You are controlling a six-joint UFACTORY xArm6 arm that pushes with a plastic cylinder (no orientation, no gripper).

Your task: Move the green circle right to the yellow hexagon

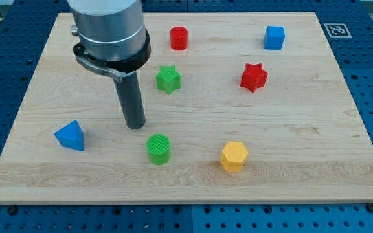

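Approach step judged in hand: my tip (135, 125) is seen left of centre, just up-left of the green circle (158, 148) and apart from it, with the yellow hexagon (234, 156) lying to the circle's right at lower centre. No gripper is fitted, only a bare rod, so nothing is held. Tip likely needs setting on the circle's left side, then pushing rightward; no containers are seen on the wooden board (303, 110)

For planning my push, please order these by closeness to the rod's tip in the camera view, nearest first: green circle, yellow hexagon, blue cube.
From my tip:
1. green circle, just below it, toward the view's right.
2. yellow hexagon, farther along the view's right, near the bottom.
3. blue cube, at the view's top right.
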